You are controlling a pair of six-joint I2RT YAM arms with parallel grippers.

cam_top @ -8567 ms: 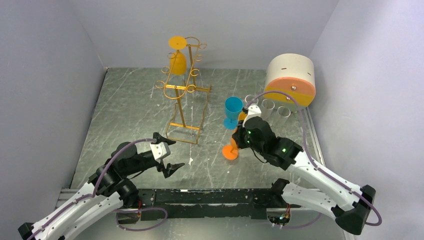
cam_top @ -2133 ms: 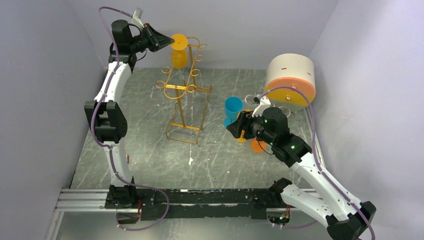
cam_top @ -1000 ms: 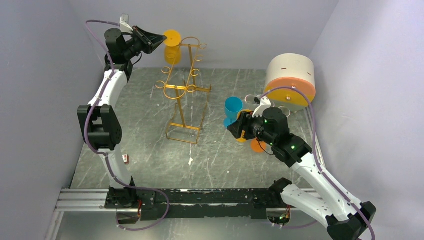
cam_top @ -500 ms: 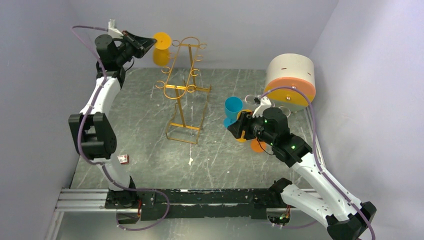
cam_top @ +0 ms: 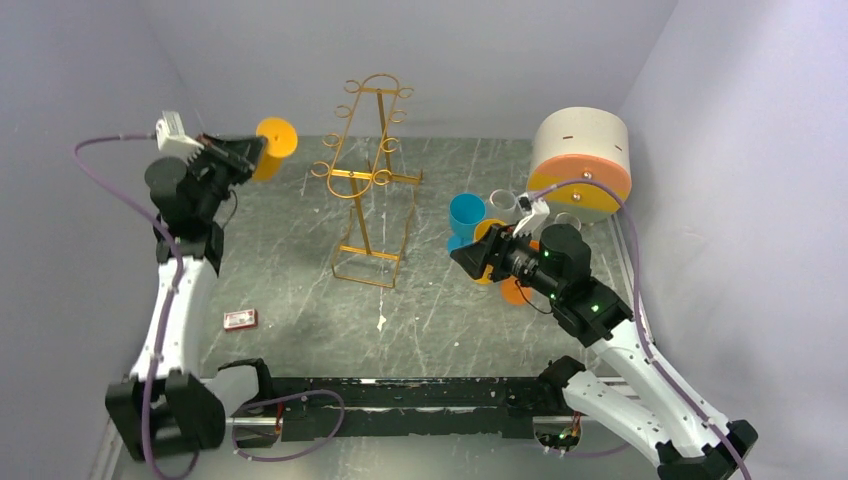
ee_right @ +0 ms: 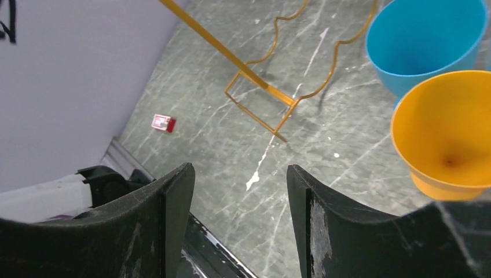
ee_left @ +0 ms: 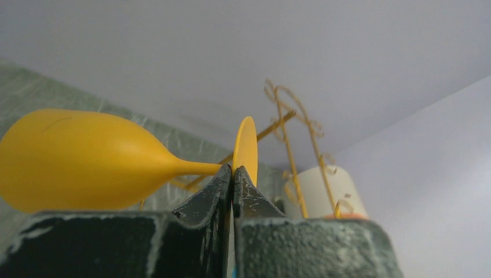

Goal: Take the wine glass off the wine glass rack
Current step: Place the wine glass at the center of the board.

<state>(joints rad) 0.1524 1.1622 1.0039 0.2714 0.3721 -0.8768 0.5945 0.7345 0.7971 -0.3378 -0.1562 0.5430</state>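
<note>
The yellow wine glass [cam_top: 272, 147] was off the wine glass rack [cam_top: 369, 178] and in the air well to the rack's left, near the left wall of the enclosure. The left fingers [cam_top: 238, 153] were closed on it. From the left wrist, these fingers [ee_left: 204, 200] pinched the thin stem just by the round foot, with the glass [ee_left: 81, 159] lying sideways: bowl toward the left of that view, foot edge-on above the fingertips. Behind it stood the gold wire rack [ee_left: 292, 147], apart from the glass, its curled hooks bare.

The rack stood upright on the grey marbled worktop [cam_top: 290, 250], on its rectangular wire base. A small red and white box [cam_top: 240, 319] lay flat on the worktop near the left arm.

On the right side, the right fingers [ee_right: 173, 202] were spread apart with nothing between them, only worktop showing in the gap. Just ahead of them stood 2 more glasses, a blue one [ee_right: 425, 40] and a yellow one [ee_right: 446, 130], mouths up and side by side. From above, the blue glass [cam_top: 466, 214] was in plain sight, while the right wrist partly hid the yellow one. A round white drum with an orange band [cam_top: 583, 158] sat at the far right corner, with several clear rings or cups [cam_top: 536, 208] just in front of it.
</note>
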